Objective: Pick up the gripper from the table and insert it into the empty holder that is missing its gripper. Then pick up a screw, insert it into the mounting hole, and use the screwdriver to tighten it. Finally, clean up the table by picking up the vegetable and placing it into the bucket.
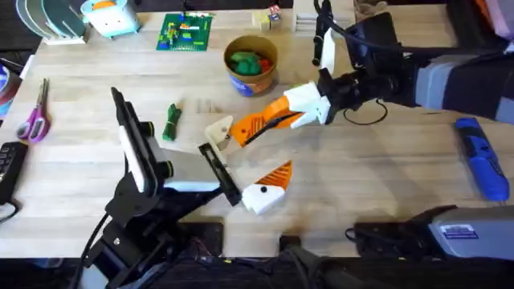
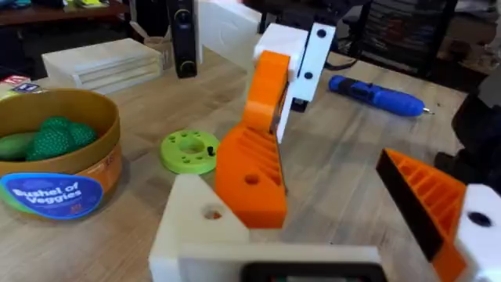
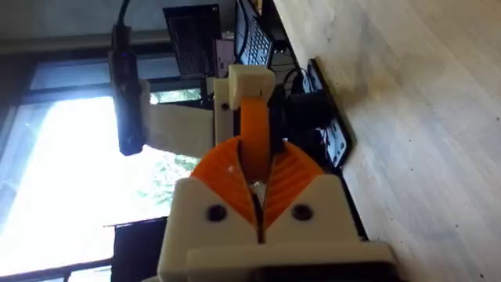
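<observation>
The orange gripper (image 1: 255,125), pinched edge-on between the closed fingers of the right gripper (image 1: 277,119), meets the cream holder (image 1: 218,131) near the centre of the tabletop (image 1: 361,185), the first step of the task evidently still in hand. In the left wrist view the ribbed wedge (image 2: 250,168) stands against the bare holder (image 2: 196,223) but looks tilted and not fully seated, its hole not lined up with the holder's. The left gripper (image 1: 241,164), reaching in from 7 o'clock, has its fingers spread wide and grips nothing; its other finger (image 1: 269,186), at about 5 o'clock from the holder, already wears an orange pad. The next move likely calls for sliding the wedge squarely down the holder's face until the two holes coincide, while the left arm stays put. The lime-green disc (image 2: 190,150) lies just beyond the holder in the left wrist view, near enough to be nudged. The vegetable (image 1: 170,123) lies apart at 9 o'clock from the holder; the bucket (image 1: 250,64), with green toys inside, stands at 12 o'clock; the blue screwdriver (image 1: 482,156) waits far off at 3 o'clock, and the scissors (image 1: 35,116) far at 9 o'clock. A small black screw can be made out in the disc.
</observation>
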Available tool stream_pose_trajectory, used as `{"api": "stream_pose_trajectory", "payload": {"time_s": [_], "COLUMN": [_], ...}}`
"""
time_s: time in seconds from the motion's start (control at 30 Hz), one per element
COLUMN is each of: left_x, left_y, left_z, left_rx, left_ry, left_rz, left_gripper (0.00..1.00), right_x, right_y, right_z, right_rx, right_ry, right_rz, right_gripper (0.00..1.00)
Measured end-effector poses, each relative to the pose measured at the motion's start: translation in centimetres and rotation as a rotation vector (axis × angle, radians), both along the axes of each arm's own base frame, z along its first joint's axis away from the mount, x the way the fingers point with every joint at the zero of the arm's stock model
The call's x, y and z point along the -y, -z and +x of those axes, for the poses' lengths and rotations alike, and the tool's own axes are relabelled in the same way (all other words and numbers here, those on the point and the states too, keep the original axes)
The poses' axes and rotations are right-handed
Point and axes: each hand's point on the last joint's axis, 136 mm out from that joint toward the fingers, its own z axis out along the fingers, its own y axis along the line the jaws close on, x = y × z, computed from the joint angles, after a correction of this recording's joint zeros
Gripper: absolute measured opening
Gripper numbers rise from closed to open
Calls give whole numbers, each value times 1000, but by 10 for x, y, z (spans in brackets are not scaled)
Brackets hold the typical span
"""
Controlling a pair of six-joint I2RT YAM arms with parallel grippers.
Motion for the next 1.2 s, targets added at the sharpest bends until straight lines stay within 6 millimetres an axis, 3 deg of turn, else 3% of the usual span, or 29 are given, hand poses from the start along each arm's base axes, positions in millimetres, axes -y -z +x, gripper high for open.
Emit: {"api": "stream_pose_trajectory", "payload": {"time_s": [0.37, 0.97, 1.2], "left_x": [-2, -26, -29], "left_y": [0, 4, 4], "left_z": [3, 32, 35], "left_rx": [-6, -19, -23], "left_ry": [-23, -237, -262], "left_rz": [-2, 4, 5], "left_gripper": [993, 993, 993], "right_x": [-8, -53, -58], "right_y": [3, 4, 5], "right_z": [10, 26, 28], "right_rx": [-13, 147, 159], "right_ry": [37, 141, 163], "right_rz": [-35, -106, -121], "right_gripper": [9, 8, 8]}}
